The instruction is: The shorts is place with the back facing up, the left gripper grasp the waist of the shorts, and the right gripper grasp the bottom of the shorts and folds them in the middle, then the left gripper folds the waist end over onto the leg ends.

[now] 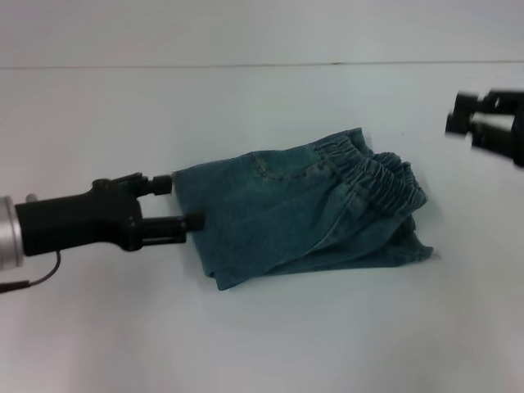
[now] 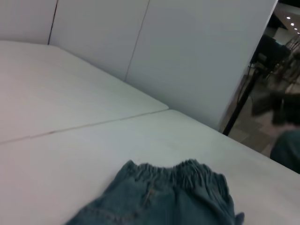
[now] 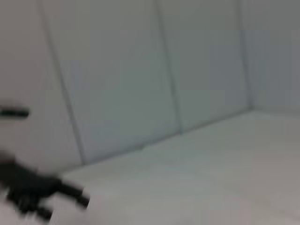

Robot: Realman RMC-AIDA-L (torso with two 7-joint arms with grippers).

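The shorts (image 1: 303,209) lie folded on the white table (image 1: 262,344), blue-green denim. Their ruffled waist (image 1: 377,168) sits on top at the right, over a lower layer whose edge sticks out at the front right (image 1: 405,250). My left gripper (image 1: 182,202) is open at the folded left edge, one finger (image 1: 162,184) behind the edge and the other (image 1: 190,219) at it. My right gripper (image 1: 458,115) hangs nearly closed and blurred above the table at the far right, apart from the cloth. The left wrist view shows the shorts (image 2: 159,201) and the waist (image 2: 183,171).
A seam (image 1: 246,65) runs across the table at the back, with more white table behind. The right wrist view shows wall panels, bare table and a blurred black gripper (image 3: 42,192) far off.
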